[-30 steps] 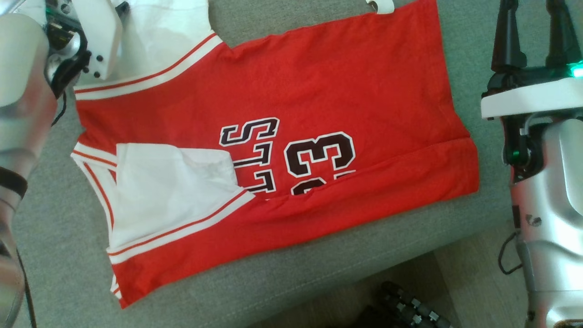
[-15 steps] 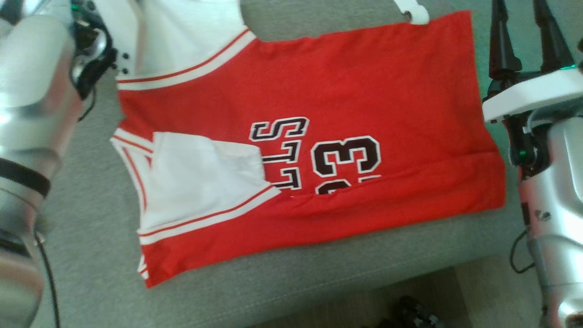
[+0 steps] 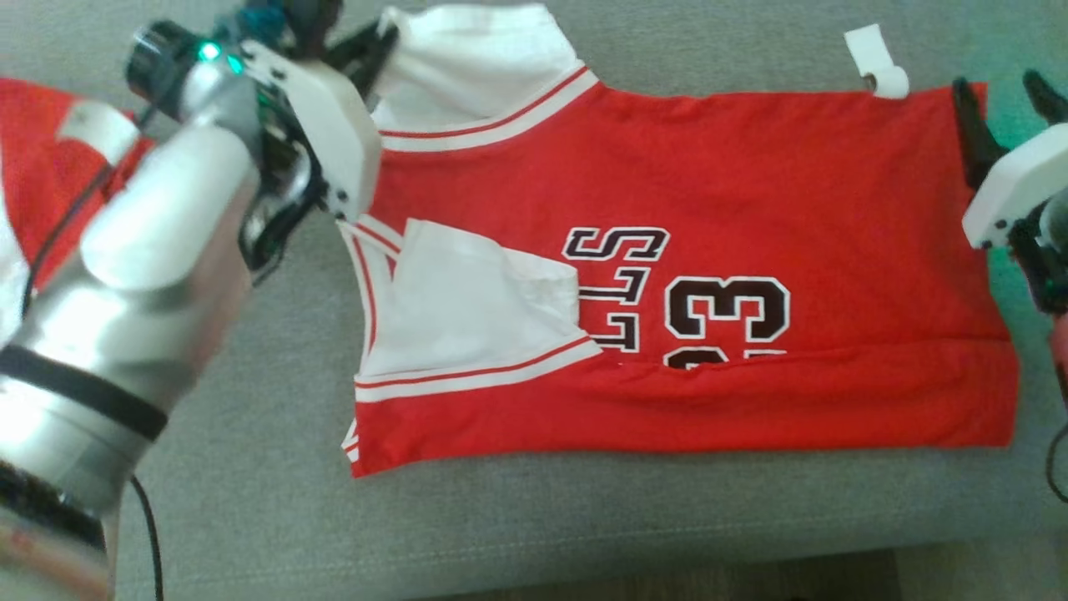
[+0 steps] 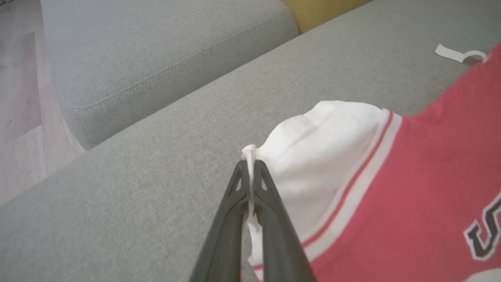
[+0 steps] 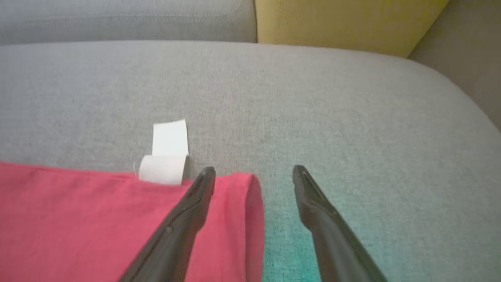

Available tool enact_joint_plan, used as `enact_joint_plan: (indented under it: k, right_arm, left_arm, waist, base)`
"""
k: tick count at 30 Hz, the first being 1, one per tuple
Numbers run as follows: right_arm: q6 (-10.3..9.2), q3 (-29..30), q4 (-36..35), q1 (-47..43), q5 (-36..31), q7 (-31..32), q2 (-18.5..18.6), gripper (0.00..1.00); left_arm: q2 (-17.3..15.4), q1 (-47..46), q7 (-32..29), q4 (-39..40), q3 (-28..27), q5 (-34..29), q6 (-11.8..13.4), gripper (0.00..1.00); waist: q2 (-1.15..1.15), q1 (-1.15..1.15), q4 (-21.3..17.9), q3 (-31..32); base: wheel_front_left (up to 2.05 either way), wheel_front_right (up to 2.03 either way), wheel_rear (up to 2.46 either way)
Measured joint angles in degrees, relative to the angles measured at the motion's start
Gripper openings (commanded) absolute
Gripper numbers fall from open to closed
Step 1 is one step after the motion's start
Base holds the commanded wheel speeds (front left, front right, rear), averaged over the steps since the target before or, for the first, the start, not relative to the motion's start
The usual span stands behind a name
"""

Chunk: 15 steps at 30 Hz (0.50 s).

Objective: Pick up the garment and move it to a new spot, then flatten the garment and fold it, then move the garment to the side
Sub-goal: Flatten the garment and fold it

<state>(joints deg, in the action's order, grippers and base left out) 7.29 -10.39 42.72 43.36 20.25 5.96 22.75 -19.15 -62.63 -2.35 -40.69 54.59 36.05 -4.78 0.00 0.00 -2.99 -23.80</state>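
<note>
Left gripper [image 4: 250, 168] is clamped tight on a thin white fold at the jersey's shoulder, cloth pinched right between the two dark fingers. In the head view its pale wrist housing leaves the fingertips in view at the white cloth. Right gripper [image 5: 254, 169] stands wide apart at the opposite far corner, one finger over red cloth, the other over bare cushion; whether either tip touches down, I can't tell. The grey sofa seat [image 3: 250, 467] runs off every edge of the head view. The red jersey [image 3: 709, 184] lies spread across it, near edge folded up over the lower part of the dark lettering, so the number reads only in part. Another red cloth [image 3: 33, 167] peeks out behind the left arm, mostly hidden. A small white curled tag [image 5: 166, 156] sits at the jersey's far hem.
</note>
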Motion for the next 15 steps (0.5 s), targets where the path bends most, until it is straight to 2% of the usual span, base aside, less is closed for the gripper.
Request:
enact_joint_plan:
  k: [6, 15]
  right_arm:
    - [0.0, -3.4, 5.2, 1.6, 2.2, 1.3, 1.8, 1.0]
    - [0.0, -7.7, 9.9, 5.5, 4.0, 1.6, 3.2, 1.0]
  left_arm:
    - [-1.2, 3.7, -0.9, 5.6, 0.6, 0.0, 1.8, 0.0]
    - [-3.1, 3.7, -3.2, 11.4, 0.7, 0.4, 3.4, 0.0]
  waist:
    - [0.0, 0.0, 1.4, -0.2]
    - [0.0, 0.0, 1.3, -1.6]
  base:
    - [0.0, 0.0, 0.0]
    - [0.0, 0.0, 0.0]
